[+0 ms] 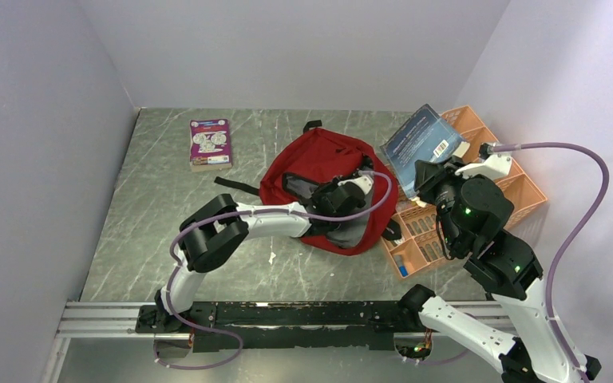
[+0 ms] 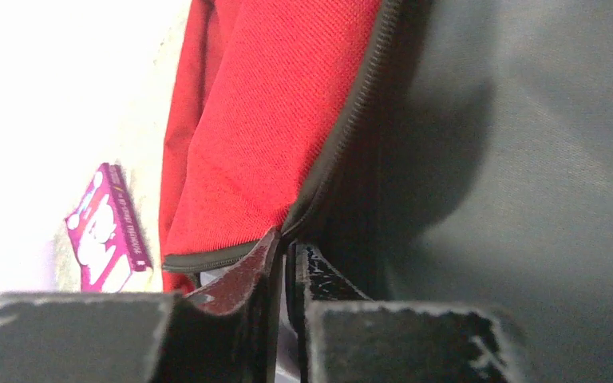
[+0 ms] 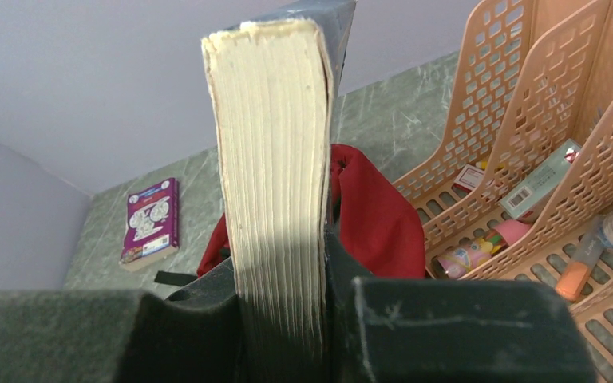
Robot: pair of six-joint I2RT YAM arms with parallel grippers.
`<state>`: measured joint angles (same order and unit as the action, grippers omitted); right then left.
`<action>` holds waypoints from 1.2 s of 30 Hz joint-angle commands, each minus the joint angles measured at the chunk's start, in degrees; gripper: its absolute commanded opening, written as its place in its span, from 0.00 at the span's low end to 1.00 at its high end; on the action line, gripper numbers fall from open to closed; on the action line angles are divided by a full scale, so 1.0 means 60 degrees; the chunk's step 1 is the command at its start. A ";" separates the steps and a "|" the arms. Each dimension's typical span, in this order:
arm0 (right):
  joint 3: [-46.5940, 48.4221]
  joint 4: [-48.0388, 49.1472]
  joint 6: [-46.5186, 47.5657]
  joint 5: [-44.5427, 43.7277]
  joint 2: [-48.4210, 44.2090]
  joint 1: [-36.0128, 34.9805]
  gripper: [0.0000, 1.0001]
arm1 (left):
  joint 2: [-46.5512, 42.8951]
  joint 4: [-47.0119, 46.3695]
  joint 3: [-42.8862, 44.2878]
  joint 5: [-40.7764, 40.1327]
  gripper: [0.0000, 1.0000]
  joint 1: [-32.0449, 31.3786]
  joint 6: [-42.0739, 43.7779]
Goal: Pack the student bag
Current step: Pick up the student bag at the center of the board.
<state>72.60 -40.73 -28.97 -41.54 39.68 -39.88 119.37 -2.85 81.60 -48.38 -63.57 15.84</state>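
The dark red student bag point(image 1: 319, 155) lies mid-table, its opening facing the arms and its grey lining point(image 2: 527, 159) showing. At that opening my left gripper point(image 1: 329, 196) has its jaws pinched together on the bag's black zipper edge point(image 2: 331, 152); the left wrist view shows the left gripper point(image 2: 287, 249) almost fully closed on the fabric. My right gripper point(image 1: 429, 180) is shut on a thick blue-covered book point(image 1: 419, 142) held in the air to the right of the bag. The right wrist view shows the right gripper point(image 3: 279, 251) clamping the book's cream page block point(image 3: 275, 144) on edge.
A purple book point(image 1: 210, 144) lies flat at the back left of the table, also seen as the purple book point(image 3: 152, 222). The orange plastic organiser point(image 1: 527, 191) sits at the right by the wall, with pens and small items in its slots point(image 3: 527, 239). Walls close in on both sides.
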 commanded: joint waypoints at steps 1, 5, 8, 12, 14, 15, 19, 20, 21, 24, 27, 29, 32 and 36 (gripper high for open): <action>0.0103 0.0845 -0.0165 -0.0128 -0.0208 -0.0048 0.00 | -0.0457 0.0405 0.0738 -0.0304 0.06 0.0296 -0.0190; 0.0039 0.0934 -0.0142 -0.0227 -0.0341 -0.0046 0.00 | -0.1216 0.1101 0.1196 0.0076 0.05 0.0312 -0.0692; 0.0022 0.1022 -0.0125 -0.0295 -0.0451 -0.0048 0.00 | -0.1713 0.1773 0.1761 0.0389 0.05 0.0386 -0.1060; 0.0021 0.1026 -0.0117 -0.0362 -0.0534 -0.0048 0.00 | -0.2145 0.2464 0.2763 0.0850 0.05 0.0595 -0.1423; 0.0042 0.1008 -0.0108 -0.0385 -0.0560 -0.0041 0.00 | -0.2255 0.2775 0.3236 0.1047 0.05 0.0745 -0.1592; 0.0055 0.1005 -0.0110 -0.0399 -0.0574 -0.0045 0.00 | -0.2271 0.2978 0.3504 0.1140 0.05 0.0826 -0.1662; 0.0102 0.1033 -0.0099 -0.0499 -0.0675 -0.0048 0.00 | -0.2347 0.3808 0.4366 0.1056 0.05 0.1143 -0.1776; 0.0102 0.1032 -0.0090 -0.0509 -0.0689 -0.0037 0.00 | -0.2427 0.4018 0.4497 0.1092 0.05 0.1242 -0.1879; 0.0113 0.1044 -0.0084 -0.0506 -0.0695 -0.0043 0.00 | -0.2530 0.4198 0.4574 0.1140 0.05 0.1358 -0.1999; 0.0103 0.1048 -0.0064 -0.0482 -0.0674 -0.0048 0.00 | -0.3074 0.4611 0.4636 0.1440 0.05 0.1790 -0.2542; 0.0059 0.1079 -0.0092 -0.0384 -0.0619 -0.0037 0.00 | -0.3641 0.4928 0.4745 0.1668 0.05 0.2287 -0.3136; 0.0024 0.1083 -0.0114 -0.0325 -0.0575 -0.0048 0.00 | -0.3948 0.5193 0.4950 0.1772 0.05 0.2668 -0.3393; -0.0034 0.1097 -0.0163 -0.0237 -0.0518 -0.0048 0.00 | -0.4422 0.5479 0.5210 0.1808 0.05 0.3225 -0.3713; -0.0155 0.1084 -0.0262 -0.0089 -0.0459 -0.0044 0.00 | -0.4963 0.5690 0.5477 0.1808 0.05 0.3964 -0.3927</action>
<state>71.88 -40.38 -29.39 -42.54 37.06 -39.88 95.13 32.49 109.71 -37.60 -43.05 -4.51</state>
